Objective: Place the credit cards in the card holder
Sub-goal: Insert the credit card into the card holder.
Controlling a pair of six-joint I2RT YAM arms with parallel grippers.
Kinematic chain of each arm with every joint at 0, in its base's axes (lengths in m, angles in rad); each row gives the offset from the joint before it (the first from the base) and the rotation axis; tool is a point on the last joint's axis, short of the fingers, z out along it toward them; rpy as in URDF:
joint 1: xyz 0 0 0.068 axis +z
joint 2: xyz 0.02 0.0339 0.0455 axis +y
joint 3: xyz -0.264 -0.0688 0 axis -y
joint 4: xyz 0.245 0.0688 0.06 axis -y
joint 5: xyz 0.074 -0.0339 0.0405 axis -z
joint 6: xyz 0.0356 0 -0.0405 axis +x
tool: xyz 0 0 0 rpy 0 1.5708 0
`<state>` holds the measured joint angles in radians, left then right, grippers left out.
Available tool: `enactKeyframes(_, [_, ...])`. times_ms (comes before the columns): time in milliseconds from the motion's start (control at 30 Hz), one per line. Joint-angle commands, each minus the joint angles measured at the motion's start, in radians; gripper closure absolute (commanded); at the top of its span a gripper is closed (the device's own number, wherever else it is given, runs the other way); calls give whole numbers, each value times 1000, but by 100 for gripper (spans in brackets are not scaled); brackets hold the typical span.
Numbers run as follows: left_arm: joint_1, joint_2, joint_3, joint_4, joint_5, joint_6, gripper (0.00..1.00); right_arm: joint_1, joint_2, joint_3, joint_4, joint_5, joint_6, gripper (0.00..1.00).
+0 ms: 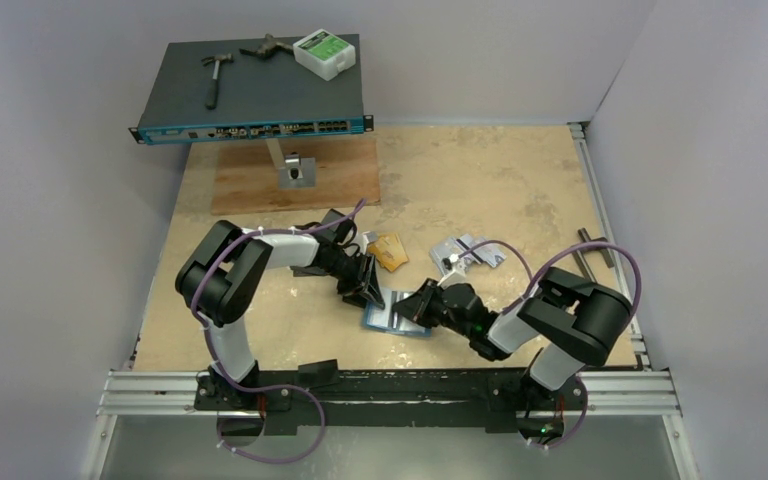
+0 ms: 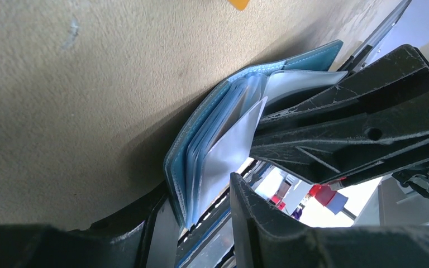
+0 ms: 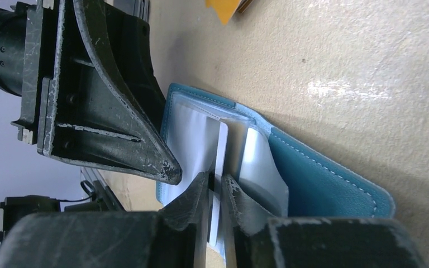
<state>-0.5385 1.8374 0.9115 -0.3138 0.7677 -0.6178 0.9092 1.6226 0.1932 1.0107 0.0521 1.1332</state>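
The table [image 1: 480,180] is a mottled tan board between pale walls. At upper left of the overhead view a flat dark rack unit [image 1: 250,85] carries a white box [image 1: 324,53] whose green label is too small to read.

The card holder [image 1: 390,318] lies open at centre. It is teal grained leather with pale stitching, fanning glossy clear pocket leaves [image 3: 260,162].

My right gripper [image 3: 218,181] is nearly closed, with the edge of a thin white card [image 3: 220,151] between its scuffed black fingers, the card standing among the leaves. My left gripper [image 2: 246,164] is half apart, one fingertip [image 3: 167,167] pressing a leaf.

Orange-gold cards [image 1: 390,250] and silver-grey cards [image 1: 465,252] lie above the holder.
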Motion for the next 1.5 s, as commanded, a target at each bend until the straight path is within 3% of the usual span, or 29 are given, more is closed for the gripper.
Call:
enactKeyframes(0, [-6,-3,12,-11,-42,2,64,8,20,21,-102,-49,-75,86])
enactKeyframes(267, [14,2,12,-15,-45,7,85,8,-69,47,-220,-48,-115,63])
enactKeyframes(467, [22,-5,4,-14,-43,4,83,7,-176,52,-341,-45,-146,49])
enactKeyframes(600, [22,-5,4,-12,-35,1,74,8,-184,68,-374,-47,-170,47])
enactKeyframes(767, [22,4,5,-4,-30,-1,71,7,-157,88,-373,-48,-192,46])
enactKeyframes(1467, [20,-3,3,6,-21,-12,68,38,-137,160,-364,-136,-285,50])
